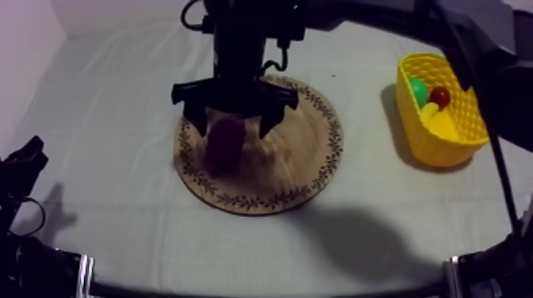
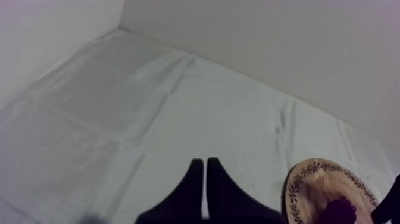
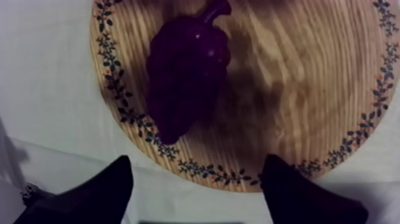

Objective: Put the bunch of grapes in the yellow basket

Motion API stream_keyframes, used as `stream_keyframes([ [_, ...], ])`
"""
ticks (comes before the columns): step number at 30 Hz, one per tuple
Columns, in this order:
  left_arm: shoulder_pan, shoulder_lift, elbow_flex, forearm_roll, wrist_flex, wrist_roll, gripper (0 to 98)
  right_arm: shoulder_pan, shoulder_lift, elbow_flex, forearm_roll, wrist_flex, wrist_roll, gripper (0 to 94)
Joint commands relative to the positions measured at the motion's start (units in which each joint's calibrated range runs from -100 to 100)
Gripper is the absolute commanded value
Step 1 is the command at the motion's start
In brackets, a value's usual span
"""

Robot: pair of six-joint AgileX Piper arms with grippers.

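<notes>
A dark purple bunch of grapes [image 1: 224, 144] lies on the left part of the round wooden board [image 1: 301, 158]. My right gripper [image 1: 231, 127] hangs just above it, open, one finger at each side of the bunch. In the right wrist view the grapes [image 3: 187, 77] rest on the board [image 3: 297, 89] beyond my right gripper [image 3: 196, 170], whose fingers stand wide apart with nothing between them. The yellow basket [image 1: 452, 139] stands at the right of the table. My left gripper [image 2: 205, 162] is shut on nothing over bare cloth, low at the left [image 1: 24, 158].
The basket holds a green fruit [image 1: 417, 89], a small red fruit [image 1: 440, 97] and a yellow fruit [image 1: 435, 117]. From the left wrist view the board [image 2: 309, 184] with the grapes [image 2: 339, 211] lies ahead to one side. A white wall backs the table.
</notes>
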Motion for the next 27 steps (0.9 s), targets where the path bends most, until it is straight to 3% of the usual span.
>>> stream_keyframes([
  [1, 0.02, 0.02, -0.04, 0.01, -0.01, 0.01, 0.0, -0.03, 1.61, -0.8, 0.04, -0.1, -0.15, 61.4],
  [27, 0.02, 0.02, -0.04, 0.01, -0.01, 0.01, 0.0, 0.79, 15.42, -13.18, -0.2, -0.44, -1.09, 59.7],
])
